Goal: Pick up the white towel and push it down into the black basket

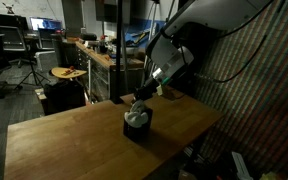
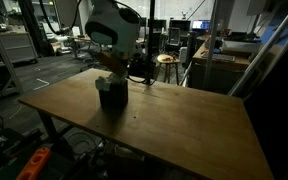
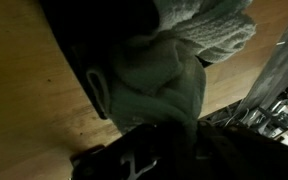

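In both exterior views the black basket [image 1: 136,128] [image 2: 111,97] stands on the wooden table [image 1: 64,140] [image 2: 184,125]. The white towel [image 1: 135,117] is bunched up in its top. My gripper [image 1: 140,102] [image 2: 112,80] hangs tilted above the basket with its tip at the towel. In the wrist view the wrinkled towel [image 3: 169,65] fills the middle, and a fold of it narrows down into my dark gripper [image 3: 174,135], which is shut on it. The basket's dark wall [image 3: 79,35] shows at the upper left of that view.
A round wooden stool [image 1: 67,73] [image 2: 166,59] and a cluttered workbench [image 1: 104,55] stand beyond the table. A metal rack [image 2: 224,50] and a patterned wall [image 1: 254,50] border the table's other sides.
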Available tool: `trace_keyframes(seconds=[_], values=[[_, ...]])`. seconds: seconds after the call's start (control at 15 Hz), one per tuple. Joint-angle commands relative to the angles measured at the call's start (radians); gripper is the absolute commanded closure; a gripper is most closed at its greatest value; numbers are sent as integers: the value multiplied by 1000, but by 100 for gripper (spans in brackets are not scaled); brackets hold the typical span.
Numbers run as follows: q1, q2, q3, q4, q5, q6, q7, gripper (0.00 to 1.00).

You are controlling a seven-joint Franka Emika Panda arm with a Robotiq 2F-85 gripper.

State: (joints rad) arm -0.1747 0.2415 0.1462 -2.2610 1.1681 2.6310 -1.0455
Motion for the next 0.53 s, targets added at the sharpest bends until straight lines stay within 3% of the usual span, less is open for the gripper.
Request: trace_keyframes(seconds=[0.0,0.47], values=[[-3,-49,1,-32,13,2,-10,97],[1,-45,25,-68,57,-5,-33,96]])
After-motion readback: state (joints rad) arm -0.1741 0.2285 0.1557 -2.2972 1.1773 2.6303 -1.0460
